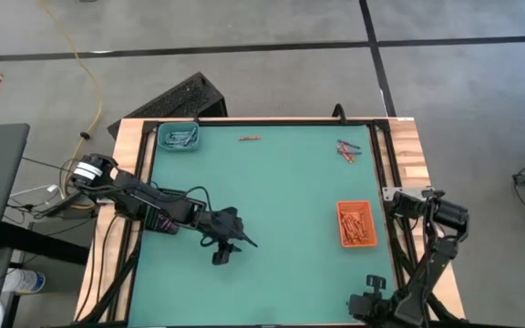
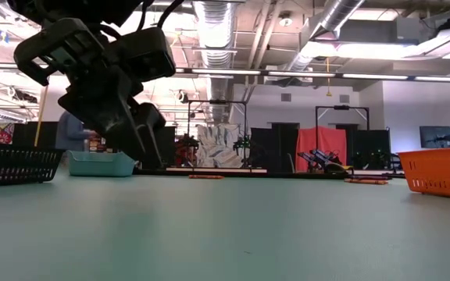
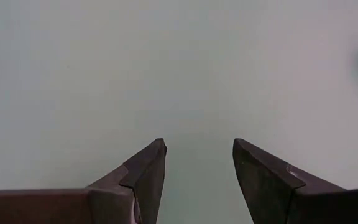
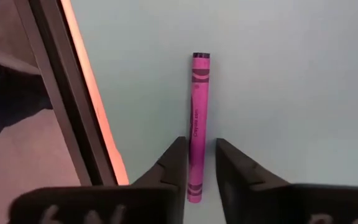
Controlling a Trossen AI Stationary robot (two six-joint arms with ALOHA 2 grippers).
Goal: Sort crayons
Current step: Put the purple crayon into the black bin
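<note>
A purple crayon (image 4: 197,106) lies flat on the green table near its front edge. My right gripper (image 4: 197,146) points down over the crayon's near end. Its fingers stand close on either side, and a sliver of table shows beside one finger. My left gripper (image 1: 231,248) hangs open over bare table near the middle, tilted down, with nothing between its fingers (image 3: 148,168). One orange-red crayon (image 1: 250,138) lies at the far side, and a small heap of crayons (image 1: 347,150) lies at the far right.
An orange tray (image 1: 356,223) holding orange crayons stands at the right. A teal tray (image 1: 179,138) holding pale crayons sits in the far left corner. A black basket (image 2: 14,164) shows at the far left. The table's raised front edge (image 4: 73,93) runs close beside my right gripper.
</note>
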